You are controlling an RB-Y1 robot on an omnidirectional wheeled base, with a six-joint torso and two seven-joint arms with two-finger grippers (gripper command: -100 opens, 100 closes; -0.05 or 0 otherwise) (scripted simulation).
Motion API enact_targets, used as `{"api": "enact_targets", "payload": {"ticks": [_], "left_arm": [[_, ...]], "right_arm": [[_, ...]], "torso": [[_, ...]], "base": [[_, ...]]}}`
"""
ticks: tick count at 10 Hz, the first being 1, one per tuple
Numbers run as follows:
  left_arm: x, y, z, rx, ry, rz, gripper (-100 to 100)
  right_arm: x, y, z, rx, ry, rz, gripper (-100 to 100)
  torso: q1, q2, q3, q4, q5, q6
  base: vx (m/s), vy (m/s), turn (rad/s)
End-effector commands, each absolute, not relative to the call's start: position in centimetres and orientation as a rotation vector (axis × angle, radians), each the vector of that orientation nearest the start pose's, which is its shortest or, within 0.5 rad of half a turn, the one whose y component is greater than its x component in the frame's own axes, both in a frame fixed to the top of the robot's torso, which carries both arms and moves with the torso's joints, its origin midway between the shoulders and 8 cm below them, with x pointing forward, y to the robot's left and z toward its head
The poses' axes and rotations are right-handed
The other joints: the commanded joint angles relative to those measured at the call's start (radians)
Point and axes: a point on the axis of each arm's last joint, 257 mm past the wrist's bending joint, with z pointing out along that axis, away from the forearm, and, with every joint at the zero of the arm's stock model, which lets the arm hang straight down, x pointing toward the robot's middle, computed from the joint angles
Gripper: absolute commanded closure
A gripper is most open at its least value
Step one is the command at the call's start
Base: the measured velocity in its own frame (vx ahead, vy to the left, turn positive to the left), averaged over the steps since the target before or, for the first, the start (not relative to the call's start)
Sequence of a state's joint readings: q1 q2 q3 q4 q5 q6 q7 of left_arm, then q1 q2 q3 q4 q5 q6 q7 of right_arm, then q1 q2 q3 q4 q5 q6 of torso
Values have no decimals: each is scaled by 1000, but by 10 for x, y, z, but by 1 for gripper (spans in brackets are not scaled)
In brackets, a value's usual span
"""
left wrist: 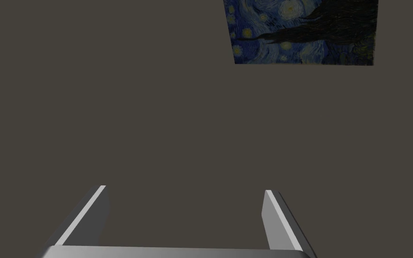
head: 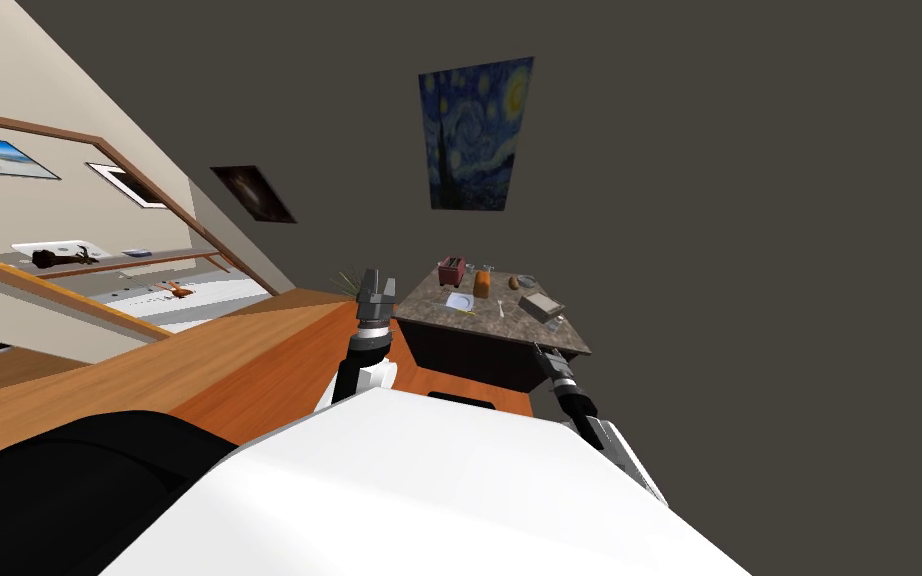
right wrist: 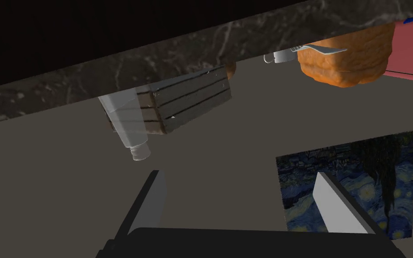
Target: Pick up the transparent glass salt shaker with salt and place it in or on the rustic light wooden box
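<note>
**Shaker by box, grippers empty**

Right gripper (right wrist: 238,179) wide open, empty, short of the table (right wrist: 66,89) edge. Shaker (right wrist: 127,123) stands just before the box (right wrist: 192,98), hiding its end; contact unclear. Left gripper (left wrist: 185,188), centre of the head view, open, empty.

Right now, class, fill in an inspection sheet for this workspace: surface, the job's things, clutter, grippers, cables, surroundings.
Surface: dark marbled table top, ahead of both arms.
Job's things: clear salt shaker stands on the table, in front of the slatted wooden box as the right gripper sees it; not yet held.
Clutter: orange loaf, red toaster, white plate.
Grippers: left gripper open, empty; right gripper open, short of the shaker.
Cables: nothing seen.
Surroundings: starry painting on the dark wall behind the table.
</note>
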State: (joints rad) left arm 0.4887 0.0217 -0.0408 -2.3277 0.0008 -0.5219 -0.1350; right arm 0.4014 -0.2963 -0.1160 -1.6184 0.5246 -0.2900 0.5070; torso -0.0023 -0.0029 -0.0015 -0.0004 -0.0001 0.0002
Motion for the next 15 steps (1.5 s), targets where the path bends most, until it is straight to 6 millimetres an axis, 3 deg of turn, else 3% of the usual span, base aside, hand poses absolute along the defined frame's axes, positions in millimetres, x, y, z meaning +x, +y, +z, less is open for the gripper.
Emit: {"api": "enact_targets", "payload": {"ticks": [1,10,12,13,14,15], "left_arm": [[332,260,52,-536,602,-1240,0],[332,260,52,-536,602,-1240,0],[332,260,52,-536,602,-1240,0],[332,260,52,-536,602,-1240,0],[332,260,52,-536,602,-1240,0],[332,260,52,-536,602,-1240,0]], "right_arm": [[406,-390,-303,184,1670,85,-100],[422,-481,-300,179,1658,-218,-100],[425,-493,-298,175,1656,-259,-100],[423,-488,-299,178,1657,-243,-100],[424,-488,-298,176,1657,-247,0],[417,-514,-299,204,1656,-274,-100]], "torso": [[0,0,0,0,0,0],[0,-3,-2,-1,0,0],[0,-4,-3,-1,0,0],[1,-4,-3,-1,0,0],[1,-1,-1,-1,0,0],[1,2,1,0,0,0]], "base": [[71,-19,-14],[100,-26,-10],[113,-9,13],[49,1,7],[10,0,0],[-10,30,263]]}}
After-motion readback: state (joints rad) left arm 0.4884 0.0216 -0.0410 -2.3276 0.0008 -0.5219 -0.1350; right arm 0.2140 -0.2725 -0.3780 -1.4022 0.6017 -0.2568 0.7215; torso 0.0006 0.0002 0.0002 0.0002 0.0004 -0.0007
